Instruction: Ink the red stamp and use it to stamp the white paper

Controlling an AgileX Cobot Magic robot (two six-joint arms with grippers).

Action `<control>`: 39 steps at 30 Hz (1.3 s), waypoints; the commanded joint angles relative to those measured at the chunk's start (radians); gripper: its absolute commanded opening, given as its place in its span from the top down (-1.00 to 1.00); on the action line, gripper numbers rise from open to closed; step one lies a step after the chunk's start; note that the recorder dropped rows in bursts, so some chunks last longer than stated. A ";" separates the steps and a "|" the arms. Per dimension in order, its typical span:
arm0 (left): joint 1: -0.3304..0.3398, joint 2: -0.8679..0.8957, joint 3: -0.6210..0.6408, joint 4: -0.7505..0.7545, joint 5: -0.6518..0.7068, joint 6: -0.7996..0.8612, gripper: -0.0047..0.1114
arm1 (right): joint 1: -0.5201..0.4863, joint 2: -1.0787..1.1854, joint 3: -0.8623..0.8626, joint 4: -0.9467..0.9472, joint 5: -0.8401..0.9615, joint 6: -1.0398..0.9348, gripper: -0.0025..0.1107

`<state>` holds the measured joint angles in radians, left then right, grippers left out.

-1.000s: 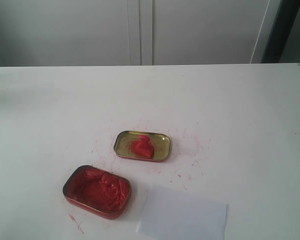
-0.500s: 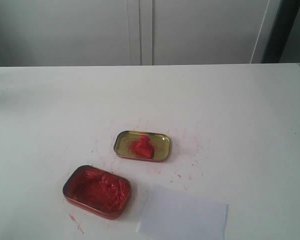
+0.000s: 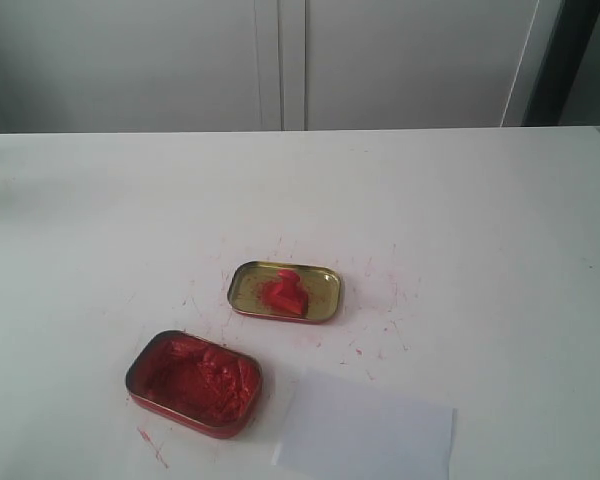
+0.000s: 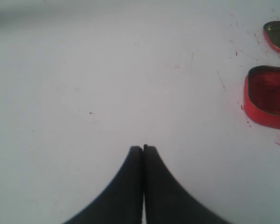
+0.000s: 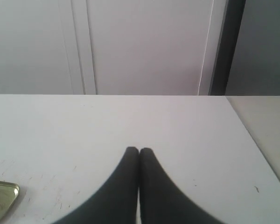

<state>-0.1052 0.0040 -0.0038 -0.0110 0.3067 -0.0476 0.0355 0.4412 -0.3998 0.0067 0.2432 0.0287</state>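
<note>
Ink-flecked white table, white paper low in the exterior view, red ink tin just beside it, gold tin beyond, red stamp lying inside, left pincer and right pincer both closed, empty.

Plain indoor workspace, likely a lab or office: wide white ink-flecked tabletop before flat white panels.

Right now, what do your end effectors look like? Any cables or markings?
The left end effector and right end effector look alike: two plain black fingers each, broad at the base, curving in to narrow rounded tips. No cables or markings show; the arms are out of view.
</note>
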 commanded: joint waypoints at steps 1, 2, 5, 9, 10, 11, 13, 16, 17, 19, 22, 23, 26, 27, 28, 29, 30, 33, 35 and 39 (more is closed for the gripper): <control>0.003 -0.004 0.004 -0.015 -0.001 0.001 0.92 | 0.004 0.091 -0.054 -0.007 0.032 -0.010 0.96; 0.003 -0.004 0.004 -0.015 -0.001 0.001 0.92 | 0.004 0.115 -0.067 -0.007 0.043 -0.010 0.96; 0.003 -0.004 0.004 -0.015 -0.001 0.001 0.92 | 0.004 0.188 -0.108 -0.007 0.079 -0.010 0.96; 0.003 -0.004 0.004 -0.015 -0.001 0.000 0.92 | 0.004 0.290 -0.180 -0.007 0.146 -0.010 0.96; 0.003 -0.004 0.004 -0.015 -0.001 0.000 0.92 | 0.004 0.320 -0.198 -0.007 0.160 -0.010 0.96; 0.003 -0.004 0.004 -0.015 -0.001 0.000 0.92 | 0.004 0.344 -0.212 -0.007 0.171 -0.010 0.96; 0.003 -0.004 0.004 -0.015 -0.001 0.000 0.92 | 0.004 0.402 -0.248 -0.007 0.194 -0.010 0.96; 0.003 -0.004 0.004 -0.015 -0.001 0.000 0.92 | 0.004 0.484 -0.300 -0.007 0.228 -0.010 0.96; 0.003 -0.004 0.004 -0.015 -0.001 0.000 0.92 | 0.004 0.504 -0.314 0.000 0.233 -0.010 0.96; 0.003 -0.004 0.004 -0.015 -0.001 0.000 0.92 | 0.004 0.572 -0.367 0.005 0.257 -0.010 0.96; 0.003 -0.004 0.004 -0.015 -0.001 0.000 0.92 | 0.004 0.662 -0.431 0.022 0.298 -0.010 0.96; 0.003 -0.004 0.004 -0.015 -0.001 0.000 0.92 | 0.004 0.683 -0.442 0.022 0.309 -0.010 0.96; 0.003 -0.004 0.004 -0.015 -0.001 0.000 0.92 | 0.004 0.770 -0.510 0.022 0.376 -0.010 0.96; 0.003 -0.004 0.004 -0.015 -0.001 0.000 0.92 | 0.004 0.792 -0.532 0.022 0.393 -0.010 0.96; 0.003 -0.004 0.004 -0.015 -0.001 0.000 0.92 | 0.004 0.820 -0.557 0.022 0.414 -0.010 0.96; 0.003 -0.004 0.004 -0.015 -0.001 0.000 0.92 | 0.004 0.844 -0.575 0.022 0.429 -0.010 0.96; 0.003 -0.004 0.004 -0.015 -0.001 0.000 0.92 | 0.004 0.877 -0.606 0.022 0.452 -0.010 0.96; 0.003 -0.004 0.004 -0.015 -0.001 0.000 0.92 | 0.004 0.941 -0.659 0.022 0.477 -0.010 0.96; 0.003 -0.004 0.004 -0.015 -0.001 0.000 0.92 | 0.004 0.964 -0.673 0.022 0.490 -0.010 0.96; 0.003 -0.004 0.004 -0.015 -0.001 0.000 0.92 | 0.018 1.034 -0.714 0.054 0.531 -0.047 0.96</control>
<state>-0.1052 0.0040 -0.0038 -0.0110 0.3067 -0.0476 0.0404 1.4452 -1.0894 0.0414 0.7536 0.0149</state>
